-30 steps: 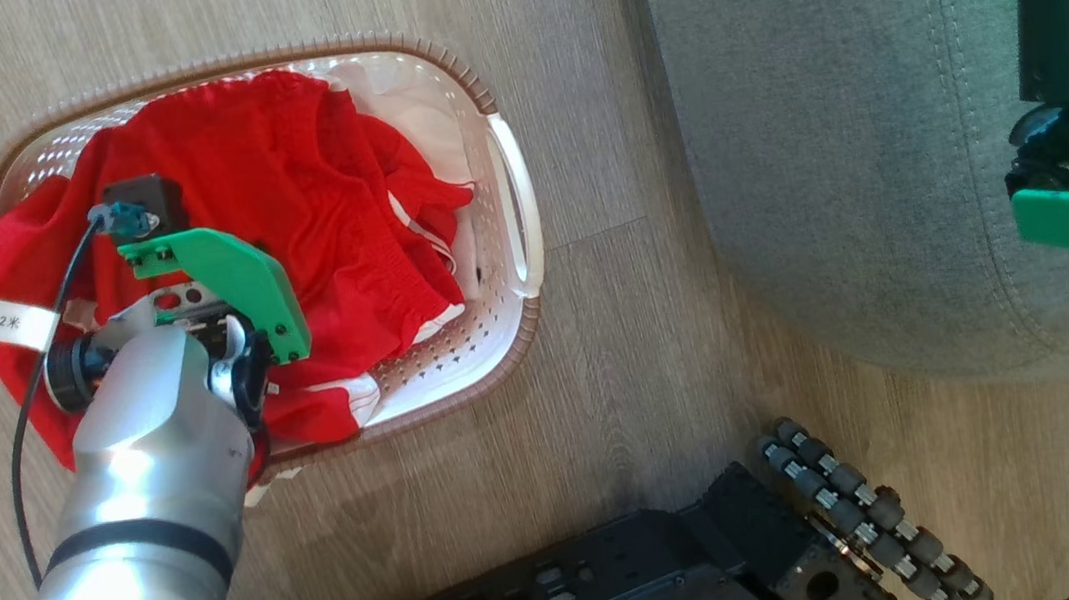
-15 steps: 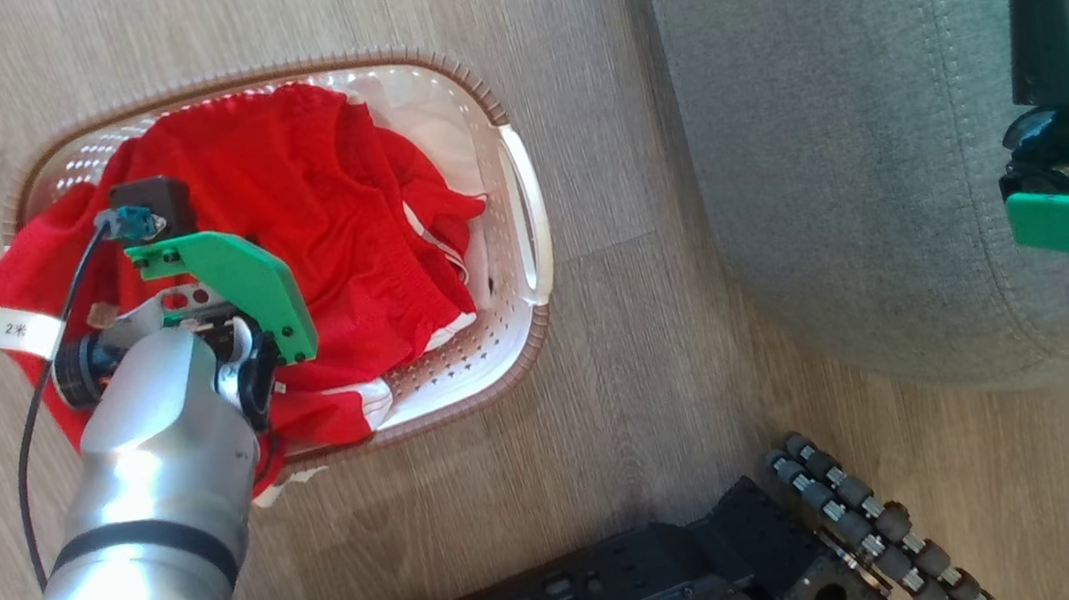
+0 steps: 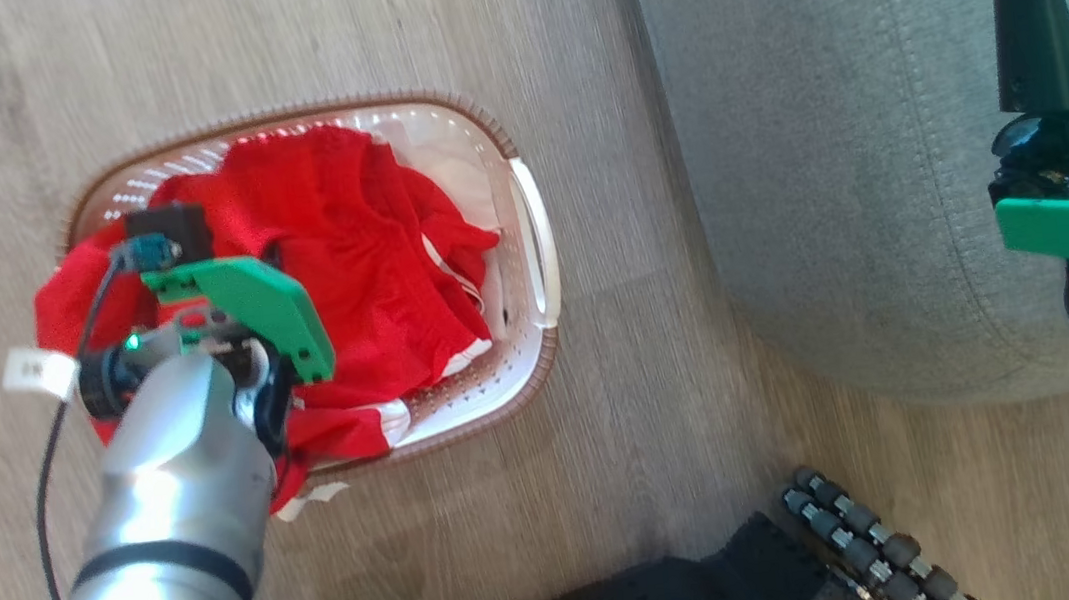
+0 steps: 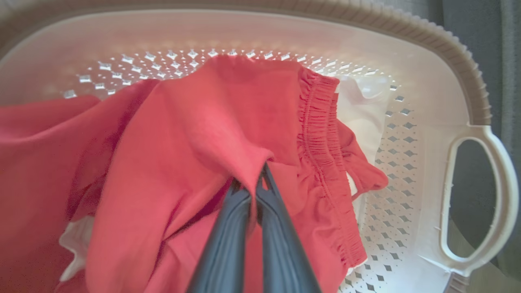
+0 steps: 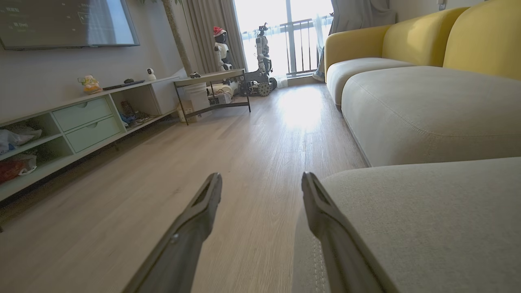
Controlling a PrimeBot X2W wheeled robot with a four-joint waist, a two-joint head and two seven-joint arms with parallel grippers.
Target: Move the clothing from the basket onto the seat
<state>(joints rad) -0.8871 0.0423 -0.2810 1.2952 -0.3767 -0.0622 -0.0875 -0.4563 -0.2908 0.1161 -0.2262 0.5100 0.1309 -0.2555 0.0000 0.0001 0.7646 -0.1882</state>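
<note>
Since a second ago the left gripper (image 4: 254,181) has clamped onto a fold of the clothing (image 4: 195,134) — apparently shorts — heaped in the basket (image 4: 427,69). The seat (image 3: 831,165) lies off the basket's right end, nearer the right gripper (image 5: 262,183), which hangs spread and empty.

Wood floor (image 5: 260,134), low shelf unit (image 5: 81,118), sunlit window (image 5: 285,32).

No text is legible; marks on the white tag (image 3: 39,370) are blurred.

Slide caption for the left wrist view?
Left gripper shut on a fold of red clothing inside the cream basket.
</note>
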